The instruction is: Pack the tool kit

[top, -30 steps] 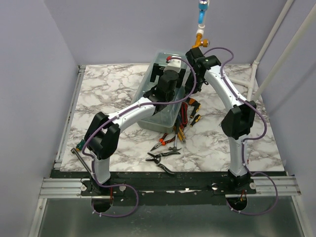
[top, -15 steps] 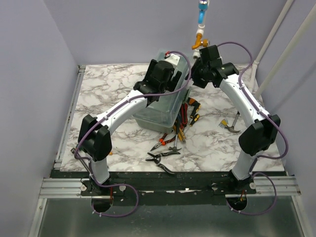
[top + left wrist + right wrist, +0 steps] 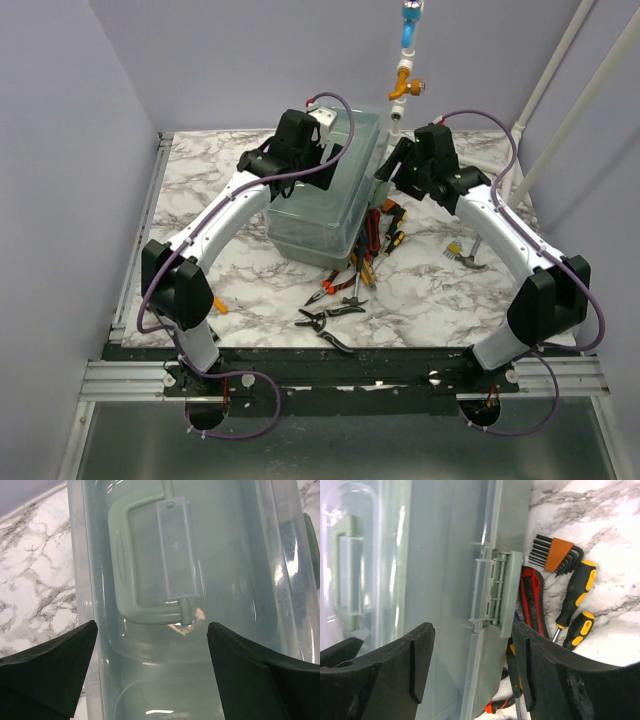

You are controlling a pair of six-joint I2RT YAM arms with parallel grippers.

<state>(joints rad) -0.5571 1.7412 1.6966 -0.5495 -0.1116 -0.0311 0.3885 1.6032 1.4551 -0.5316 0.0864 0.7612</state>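
Note:
The tool kit is a translucent grey-green box (image 3: 322, 205) in the middle of the table, with its lid down. The left wrist view looks down on the lid's carry handle (image 3: 150, 565). My left gripper (image 3: 152, 645) hovers open above the lid, holding nothing. My right gripper (image 3: 472, 655) is open at the box's right side, its fingers standing either side of the side latch (image 3: 496, 592) without touching it. Loose tools (image 3: 350, 280) lie on the marble to the right and front of the box.
A hex key set (image 3: 555, 555), black-and-yellow screwdrivers (image 3: 575, 595) and red-handled pliers (image 3: 532, 605) lie close to the right of the box. A small hammer (image 3: 465, 255) rests farther right. One screwdriver (image 3: 218, 305) lies near the left arm's base. A pipe fitting (image 3: 405, 60) hangs behind.
The right gripper has opened and risen a little. The left gripper has moved slightly left over the lid.

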